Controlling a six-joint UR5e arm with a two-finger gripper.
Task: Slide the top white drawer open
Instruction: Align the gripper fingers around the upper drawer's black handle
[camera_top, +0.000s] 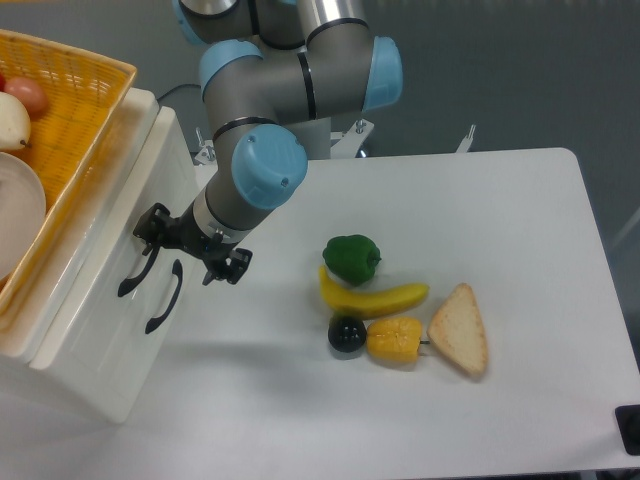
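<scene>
Gripper (190, 247) sits at the front face of the white cabinet (100, 300), jaws spread wide, nothing held. One finger (152, 222) is up against the top end of the top white drawer's handle (136, 275); can't tell if it actually touches. Other finger (232, 266) hangs out over the table (480, 200), clear of the cabinet. Top white drawer (95, 250) is directly left of the gripper and looks closed, flush with the cabinet front. Lower drawer's handle (165, 297) is just below the gripper. Yellow basket (75, 110) rests on the cabinet top, up and left of the gripper. Off to the right, well apart: green pepper (351, 258), banana (372, 296), dark round fruit (347, 334), yellow pepper (395, 339), bread slice (459, 329), clustered together.
</scene>
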